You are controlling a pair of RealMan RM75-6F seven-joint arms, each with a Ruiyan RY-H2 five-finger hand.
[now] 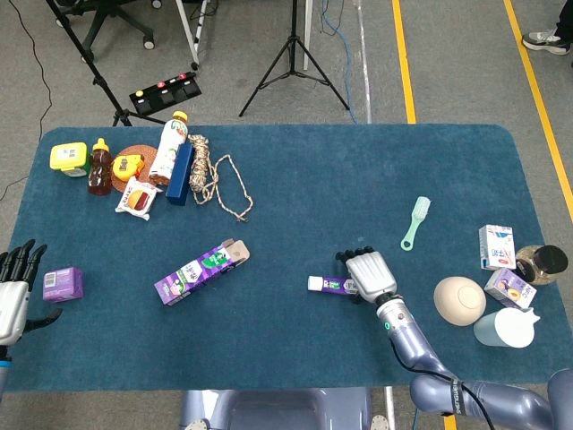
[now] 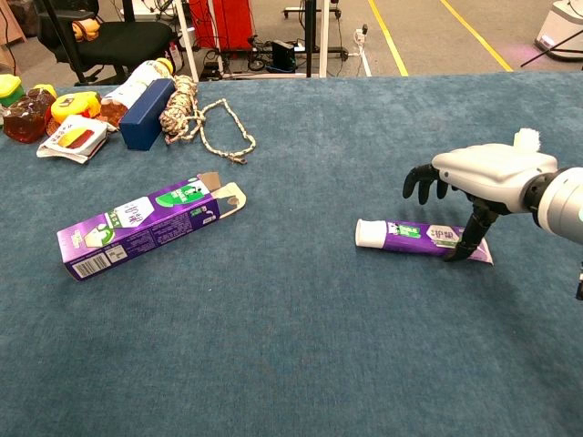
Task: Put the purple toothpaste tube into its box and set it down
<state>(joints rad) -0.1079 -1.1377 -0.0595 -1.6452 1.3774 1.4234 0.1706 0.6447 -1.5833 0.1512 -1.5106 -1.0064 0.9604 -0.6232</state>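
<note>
Far at the lower left edge of the head view, the left hand (image 1: pixel 16 291) waits with fingers spread and nothing in them, a small purple carton (image 1: pixel 63 283) just beside it; it is probably parked there until the box needs steadying; along the upper left sit clutter that has no part in the job, a bottle (image 2: pixel 133 85), a navy block (image 2: pixel 147 100) and a rope (image 2: pixel 202 118)

Left of centre lies the box (image 2: pixel 142 225), flat on the blue table (image 2: pixel 291 346), its flap end open and pointing right toward the tube; that makes it ready for loading from that side; nothing touches it

Right of centre lies the tube (image 2: pixel 412 235), flat on the cloth, white cap to the left and crimped tail to the right, well apart from the box; so it is not yet in

Over the tail end hovers the right hand (image 2: pixel 469 187), palm down, fingers curling on the far side of the tube and the thumb reaching down to the tail on the near side; it looks to be closing for a pinch across the tube, but whether it actually grips yet cannot be told; the step in hand reads as the pick-up, early in the task; taking it by the tail would leave the cap end free to lead into the open flap
</note>
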